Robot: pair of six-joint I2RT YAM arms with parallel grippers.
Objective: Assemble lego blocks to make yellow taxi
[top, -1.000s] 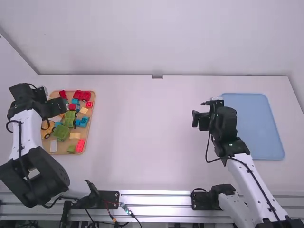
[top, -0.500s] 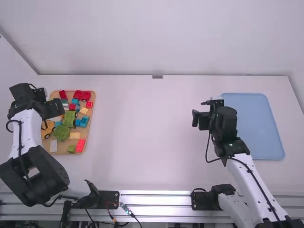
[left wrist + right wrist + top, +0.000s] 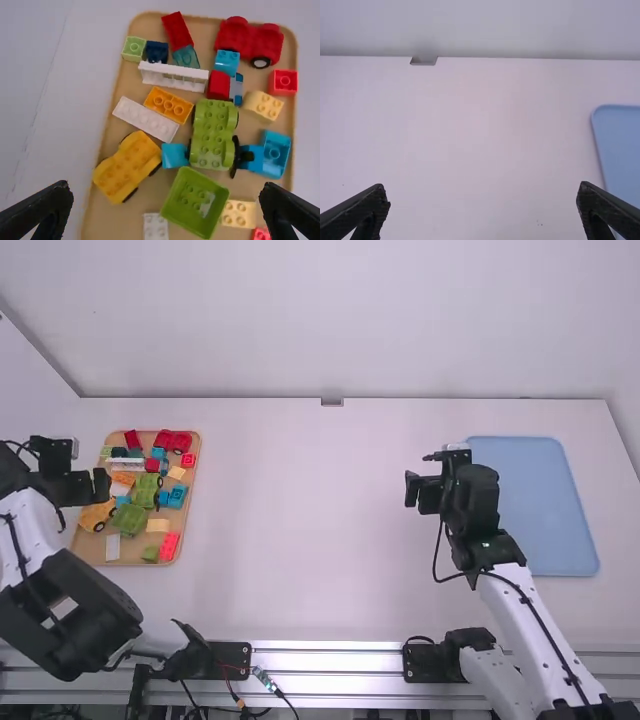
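Mixed lego blocks (image 3: 168, 105) in tan tray (image 3: 111, 220)

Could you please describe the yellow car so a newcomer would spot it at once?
Find the tan tray, then the green car on it. The yellow car sits across a small blue block from that. Only it is both yellow and wheeled.

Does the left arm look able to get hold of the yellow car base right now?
Probably yes: the left gripper hangs open near the tan tray, and nothing lies on top of the yellow car base. A blue brick sits close by one wheel, so a finger might brush it.
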